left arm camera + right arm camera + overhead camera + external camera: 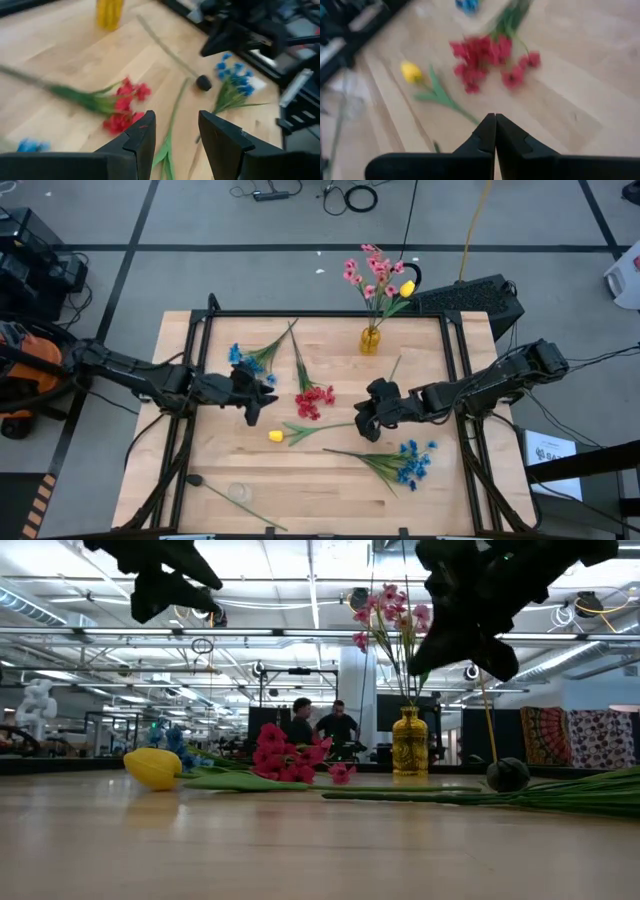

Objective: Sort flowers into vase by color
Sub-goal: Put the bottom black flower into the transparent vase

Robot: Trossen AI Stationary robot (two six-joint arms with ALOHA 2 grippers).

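Bright overhead light, blurred wrist views.

In the low view both arms are cut off by the top edge, but both grippers' fingertips show there. The left wrist view is smeared: the yellow vase is cut by the picture's edge, and a blue sprig is only a smudge. In the right wrist view the red flowers and yellow bud are blurred, petals indistinct. Near the tabletop's front-left corner, a pale round thing is too faint to identify.
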